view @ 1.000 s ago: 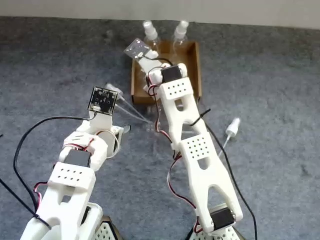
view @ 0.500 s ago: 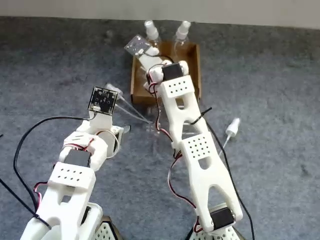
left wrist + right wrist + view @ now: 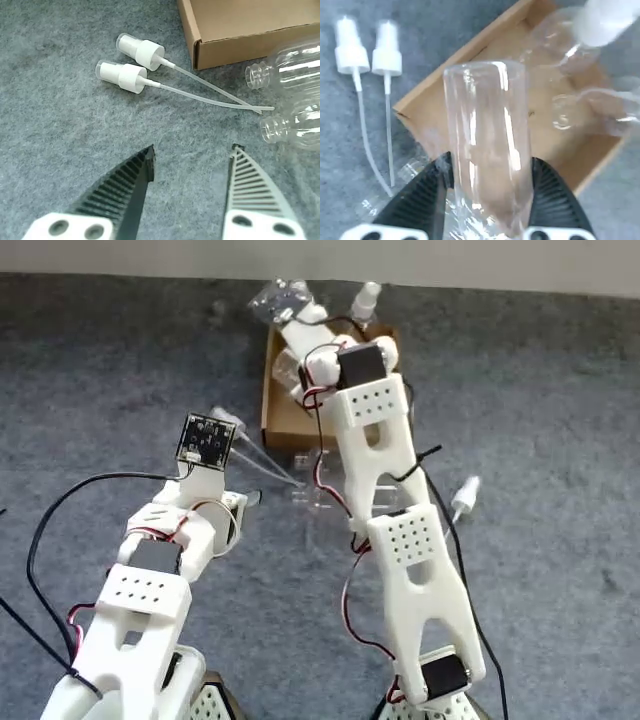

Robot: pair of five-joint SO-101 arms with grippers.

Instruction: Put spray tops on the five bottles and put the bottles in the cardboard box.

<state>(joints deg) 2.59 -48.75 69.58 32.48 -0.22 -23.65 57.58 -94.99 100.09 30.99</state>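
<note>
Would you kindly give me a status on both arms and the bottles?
Left gripper open above carpet. Right gripper shut on bottle over cardboard box. Other bottles already inside.

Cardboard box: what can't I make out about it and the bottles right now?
- Brown cardboard box, high view: the right arm covers most of its inside.
- Clear plastic bottle in the right gripper, right wrist view: neck past the edge, so capping unknown.
- Bottles inside the box, same view: blurred, number unclear.
- Two open clear bottles, left wrist view: cut by the edge.
</note>
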